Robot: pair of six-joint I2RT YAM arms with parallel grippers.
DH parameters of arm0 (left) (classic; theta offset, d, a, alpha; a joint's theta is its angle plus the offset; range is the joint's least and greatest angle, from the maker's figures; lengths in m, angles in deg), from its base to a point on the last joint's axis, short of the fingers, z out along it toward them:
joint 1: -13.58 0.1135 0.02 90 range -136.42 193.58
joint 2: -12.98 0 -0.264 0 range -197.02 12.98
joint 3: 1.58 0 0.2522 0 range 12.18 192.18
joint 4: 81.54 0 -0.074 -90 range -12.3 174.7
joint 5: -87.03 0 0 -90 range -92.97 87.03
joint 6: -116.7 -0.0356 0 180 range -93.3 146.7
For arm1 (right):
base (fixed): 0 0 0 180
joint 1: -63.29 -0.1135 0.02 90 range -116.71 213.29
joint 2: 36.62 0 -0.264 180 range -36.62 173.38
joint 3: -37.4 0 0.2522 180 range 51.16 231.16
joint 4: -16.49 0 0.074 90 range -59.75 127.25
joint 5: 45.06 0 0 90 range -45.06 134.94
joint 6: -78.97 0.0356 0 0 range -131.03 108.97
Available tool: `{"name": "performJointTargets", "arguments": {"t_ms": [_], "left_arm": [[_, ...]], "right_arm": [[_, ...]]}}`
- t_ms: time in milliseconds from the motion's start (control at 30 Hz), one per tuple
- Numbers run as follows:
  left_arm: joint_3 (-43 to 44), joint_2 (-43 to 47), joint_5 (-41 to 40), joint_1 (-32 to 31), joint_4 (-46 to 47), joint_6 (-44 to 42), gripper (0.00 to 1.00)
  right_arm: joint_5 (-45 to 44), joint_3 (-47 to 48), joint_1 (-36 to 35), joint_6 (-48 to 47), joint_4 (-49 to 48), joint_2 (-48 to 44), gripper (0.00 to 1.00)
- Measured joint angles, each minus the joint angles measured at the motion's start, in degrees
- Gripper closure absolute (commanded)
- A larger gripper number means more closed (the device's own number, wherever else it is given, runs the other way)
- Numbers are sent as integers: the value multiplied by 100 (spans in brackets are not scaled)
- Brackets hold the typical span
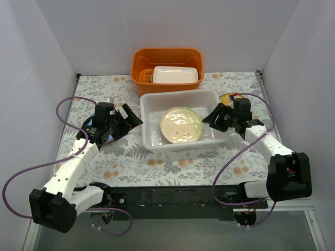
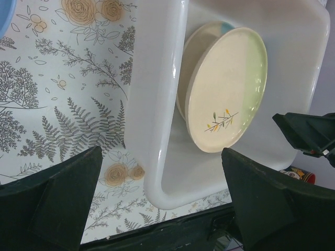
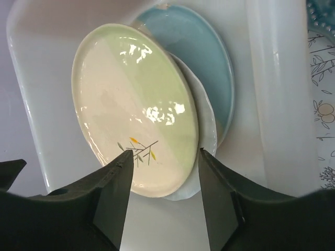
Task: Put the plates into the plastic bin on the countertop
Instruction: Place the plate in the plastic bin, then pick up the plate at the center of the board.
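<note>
Starting nearest the arms: does either one hold anything? asks the first operator.

Neither, the second answers. The left gripper hangs with its fingers spread just outside the left wall of the plastic bin. The right gripper is released too, at the right wall, and its wrist view looks between its fingers at the stack.

So what could go wrong?

The plates in the bin lie offset rather than squared, he says. A cream-and-green plate with a small sprig sits on a white plate, which overlaps a light blue plate. A finger dipping over the rim could nudge the top plate and set it sliding, or knock the wall and shift the bin on the countertop. Another plate dropped on that uneven stack could chip.

Anything outside the bin?

A blue rim shows on the cloth by the left arm, and a teal scalloped edge lies beside the bin on the right. They are likely plates, though too little shows to be sure. Farthest back, the orange tub holds a small white box.
</note>
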Motion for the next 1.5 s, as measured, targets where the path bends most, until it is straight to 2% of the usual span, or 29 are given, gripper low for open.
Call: {"name": "performJointTargets", "arguments": {"t_ms": [233, 333, 767, 867, 1000, 1200, 1500], "left_arm": [[4, -11, -2, 0, -50, -7, 2], [4, -17, 0, 0, -63, -4, 2], [195, -361, -133, 109, -306, -85, 2], [190, -463, -133, 315, -400, -166, 2], [109, -498, 92, 920, -380, -330, 2], [-107, -570, 348, 1788, -387, -498, 7], [-529, -1021, 798, 2662, -219, -490, 14]], "right_arm": [[-50, 90, 2, 22, 153, -511, 20], [-50, 164, 4, 11, 155, -713, 17], [177, 479, -24, -9, 146, -588, 16], [197, 525, -118, -11, 149, -529, 16], [192, 623, -452, -13, 129, -487, 16], [105, 741, -1189, -17, 116, -422, 17], [-341, 1228, -2402, -24, 365, -269, 17]]}}
